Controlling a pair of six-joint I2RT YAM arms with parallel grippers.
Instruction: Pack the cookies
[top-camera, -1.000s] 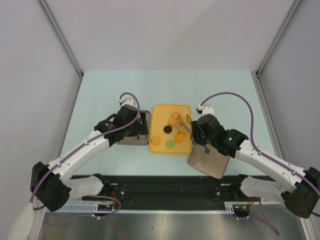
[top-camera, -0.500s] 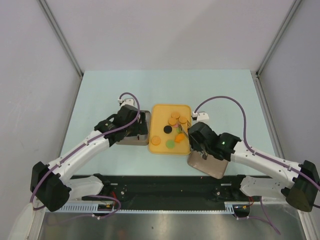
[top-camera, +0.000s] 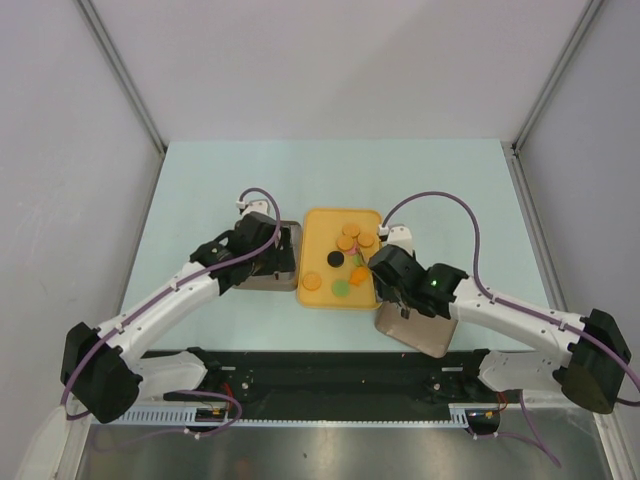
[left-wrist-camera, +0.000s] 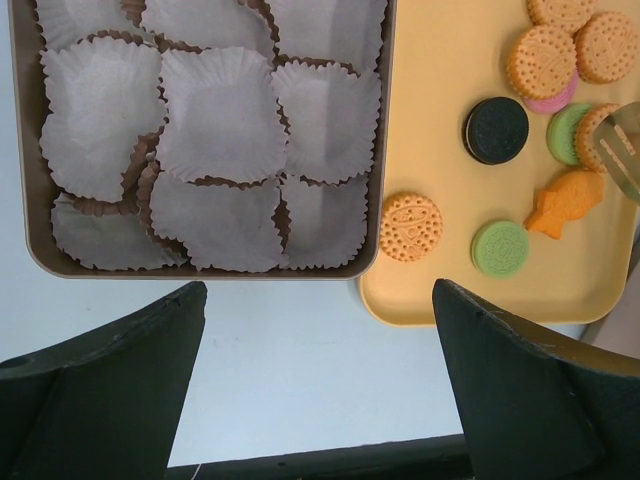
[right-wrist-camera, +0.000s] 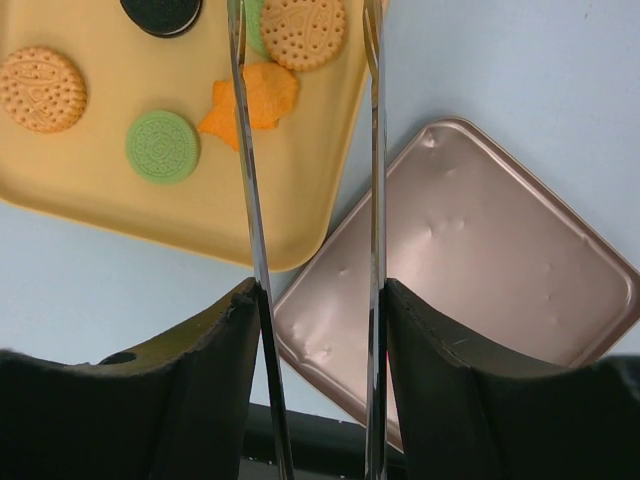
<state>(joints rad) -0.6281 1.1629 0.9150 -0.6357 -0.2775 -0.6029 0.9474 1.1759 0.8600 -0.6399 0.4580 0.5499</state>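
Overhead, the yellow tray (top-camera: 320, 225) sits in the middle of the table (top-camera: 450, 190), and all the cookies (top-camera: 346, 243) lie on it, none of them in the tin (left-wrist-camera: 30, 240) just to its left. That tin is lined with white paper cups (left-wrist-camera: 220, 110). Several tan rounds cluster at the tray's far right, one resting on a pink disc (left-wrist-camera: 556, 99). A black cookie (left-wrist-camera: 495, 130) lies beside them, and a lone tan round (left-wrist-camera: 411, 226) and a green one (left-wrist-camera: 500, 247) lie nearer the arms. An orange fish-shaped cookie (right-wrist-camera: 250, 100) is close to the tray's right edge.

The left gripper (left-wrist-camera: 318, 290) hovers over the near edges of tin and tray with its fingers (left-wrist-camera: 120, 380) spread wide, holding nothing.

The right gripper (right-wrist-camera: 320, 285) clasps a pair of metal tongs (right-wrist-camera: 243, 150), one blade pressed against the inside of each finger. The blades reach out over the tray's right side and flank a tan cookie (right-wrist-camera: 303, 30) that overlaps a green one; whether the tips touch it cannot be told. A flat brown pan (right-wrist-camera: 480, 260) lies under this arm, just beside the tray's near right corner.
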